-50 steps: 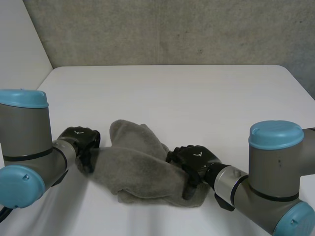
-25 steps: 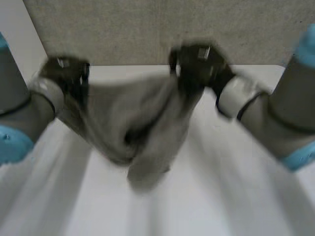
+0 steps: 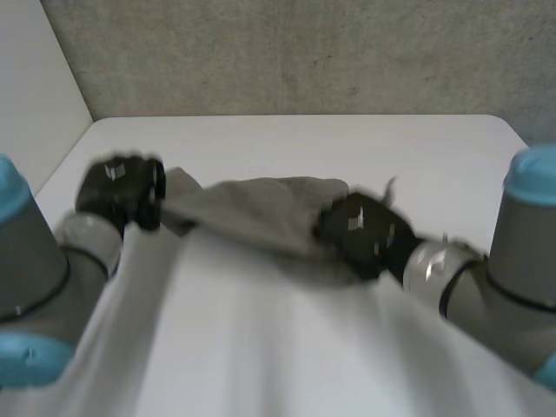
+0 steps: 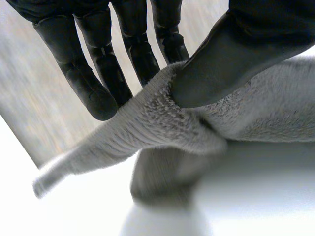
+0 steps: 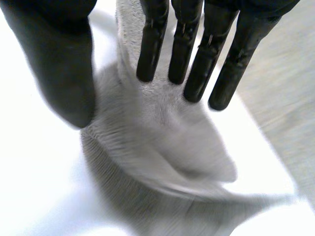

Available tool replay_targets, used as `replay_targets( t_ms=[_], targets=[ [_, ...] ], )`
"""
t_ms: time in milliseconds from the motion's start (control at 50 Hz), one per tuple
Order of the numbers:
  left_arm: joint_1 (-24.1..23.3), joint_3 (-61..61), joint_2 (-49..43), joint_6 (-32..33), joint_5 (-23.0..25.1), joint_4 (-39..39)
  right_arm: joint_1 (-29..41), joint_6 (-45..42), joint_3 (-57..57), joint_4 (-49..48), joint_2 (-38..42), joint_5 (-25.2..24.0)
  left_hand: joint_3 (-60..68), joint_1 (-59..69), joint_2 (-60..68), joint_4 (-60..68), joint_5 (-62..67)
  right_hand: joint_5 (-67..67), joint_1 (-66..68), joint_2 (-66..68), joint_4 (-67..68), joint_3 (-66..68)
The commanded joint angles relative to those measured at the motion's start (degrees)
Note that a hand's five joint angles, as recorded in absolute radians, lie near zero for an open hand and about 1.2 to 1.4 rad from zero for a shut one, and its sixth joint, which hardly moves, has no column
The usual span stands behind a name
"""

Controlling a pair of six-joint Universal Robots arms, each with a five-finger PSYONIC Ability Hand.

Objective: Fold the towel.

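Observation:
The grey towel (image 3: 252, 213) hangs stretched between my two hands, low over the white table (image 3: 304, 143). My left hand (image 3: 117, 187) holds its left end. In the left wrist view the thumb (image 4: 231, 54) presses a rolled edge of the towel (image 4: 162, 123) against the fingers. My right hand (image 3: 360, 228) is at the towel's right end. In the right wrist view its fingers (image 5: 187, 44) are straight and the thumb (image 5: 64, 73) stands well apart from them. There the towel (image 5: 162, 128) sags in a bunch below the palm towards the table.
A grey wall (image 3: 287, 52) stands behind the table's far edge. Bare table surface lies beyond the towel and to both sides. Both arms reach in from the near corners.
Both hands took the towel off the table, raised it high, then brought it down again, spread out between them. The right hand's fingers have straightened away from the thumb.

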Motion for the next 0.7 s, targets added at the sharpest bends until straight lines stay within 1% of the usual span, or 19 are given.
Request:
replay_targets(
  t_ms=[20, 60, 80, 100, 120, 160, 240, 340, 380, 440, 480, 500, 540, 600, 660, 700],
  targets=[
    [1.55, -9.99, -1.04, 1.24, 1.49, 5.86, -1.57, -0.80, 4.63, 0.27, 0.20, 0.12, -8.54, -2.67, -6.01, -6.46, -15.56, -17.96, -17.74, -17.53, -19.19, -19.01],
    [1.99, -10.51, -1.22, 1.50, 1.49, 7.18, -5.07, 7.24, 3.58, -2.79, -0.32, 0.12, -8.54, -2.67, -6.01, -6.46, -15.56, -22.99, -22.78, -22.57, -24.22, -24.04],
    [2.43, -10.69, -1.22, 1.85, 1.58, 7.79, -5.09, 7.28, 3.58, -2.81, -0.32, 0.12, -8.54, -2.67, -6.01, -6.46, -15.56, -23.00, -22.79, -22.58, -24.24, -24.06],
    [2.69, -10.78, -1.22, 2.12, 1.58, 8.14, -6.39, 11.02, 2.97, -4.29, -1.11, 0.12, -8.54, -2.67, -6.01, -6.46, -15.56, -23.00, -22.79, -22.58, -24.24, -24.06],
    [2.70, -10.78, -1.22, 2.12, 1.58, 8.15, -6.41, 11.06, 2.96, -4.30, -1.12, 0.12, -8.54, -2.67, -6.01, -6.46, -15.56, -23.00, -22.79, -22.58, -24.24, -24.06],
    [2.70, -10.87, -1.04, 2.30, 1.49, 8.76, -8.15, 17.01, 1.82, -6.23, -2.69, 0.12, -8.54, -2.67, -6.01, -6.46, -15.56, -22.67, -22.46, -22.25, -23.90, -23.73],
    [2.61, -11.04, -0.95, 2.30, 1.49, 9.37, -9.48, 18.71, 0.94, -7.38, -2.52, 0.12, -8.54, -2.67, -6.01, -6.46, -15.56, -22.33, -22.12, -21.91, -23.56, -23.39],
    [2.61, -11.57, -1.13, 2.30, 1.49, 10.08, -10.10, 16.16, -0.38, -7.64, -0.06, 0.12, -8.54, -2.67, -6.01, -6.46, -15.56, -21.32, -21.11, -20.90, -22.55, -22.38],
    [2.61, -11.75, -1.22, 2.30, 1.49, 10.17, -10.01, 13.19, -1.60, -7.64, 2.13, 0.03, -8.54, -2.67, -6.01, -6.46, -15.56, -20.48, -20.27, -20.06, -21.72, -21.54],
    [2.70, -12.01, -1.30, 2.30, 1.49, 10.08, -10.01, 11.41, -2.05, -7.64, 3.10, -0.23, -8.54, -2.67, -6.01, -6.46, -15.56, -20.48, -20.27, -20.06, -21.71, -21.54],
    [2.70, -12.10, -1.48, 2.30, 1.40, 10.08, -10.10, 7.57, -2.22, -7.73, 5.11, -0.84, -8.54, -2.67, -6.01, -6.46, -15.56, -20.48, -20.27, -20.06, -21.71, -21.54],
    [2.70, -12.10, -1.48, 2.30, 1.40, 10.08, -10.10, 7.54, -2.22, -7.73, 5.12, -0.85, -8.54, -2.67, -6.01, -6.46, -15.56, -20.48, -20.27, -20.06, -21.71, -21.54],
    [2.78, -12.45, -1.57, 2.21, 1.40, 10.17, -10.10, 3.00, -2.22, -7.82, 7.05, -1.11, -8.54, -2.67, -6.01, -6.46, -15.56, -20.65, -20.44, -20.22, -21.88, -21.70],
    [2.78, -12.36, -1.57, 2.30, 1.40, 10.17, -10.27, 0.60, -2.22, -7.91, 8.11, -1.37, -8.54, -2.67, -6.01, -6.46, -15.56, -20.65, -20.44, -20.22, -21.88, -21.70],
    [2.87, -12.19, -2.01, 2.30, 1.40, 10.34, -10.27, -5.53, -2.22, -9.13, 11.36, -1.81, -8.54, -2.67, -6.01, -6.46, -15.56, -20.48, -20.27, -20.06, -21.71, -21.54],
    [2.87, -12.18, -2.01, 2.30, 1.40, 10.34, -10.19, -7.12, -2.31, -10.01, 12.23, -1.72, -8.54, -2.67, -6.01, -6.46, -15.56, -20.31, -20.10, -19.89, -21.55, -21.37]
  ],
)
